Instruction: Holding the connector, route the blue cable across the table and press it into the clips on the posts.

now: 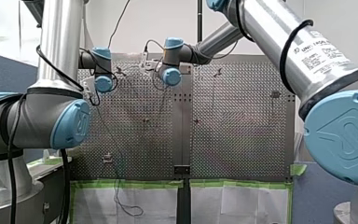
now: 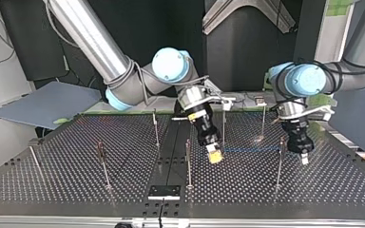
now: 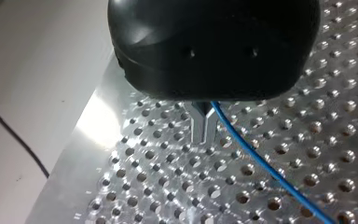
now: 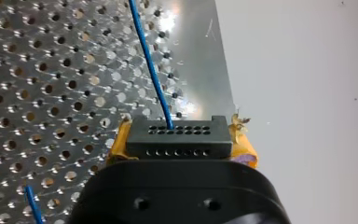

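In the right wrist view my right gripper (image 4: 181, 148) is shut on a black connector (image 4: 177, 130), with yellow pads (image 4: 118, 143) on either side of it. The blue cable (image 4: 151, 70) leaves the connector's face and runs out over the perforated table. In the top view that gripper (image 2: 214, 156) hangs tilted near the table's middle. The cable (image 2: 252, 149) stretches level from it towards my left gripper (image 2: 304, 159). In the left wrist view the metal fingers (image 3: 196, 127) are shut just above the plate, pinching the cable (image 3: 256, 158), which trails away from them.
Several thin posts stand on the perforated table (image 2: 76, 185), among them one (image 2: 188, 164) beside my right gripper and one (image 2: 279, 164) beside my left gripper. A black block (image 2: 164, 191) sits at the near edge in the top view. The table edge lies close beside both grippers.
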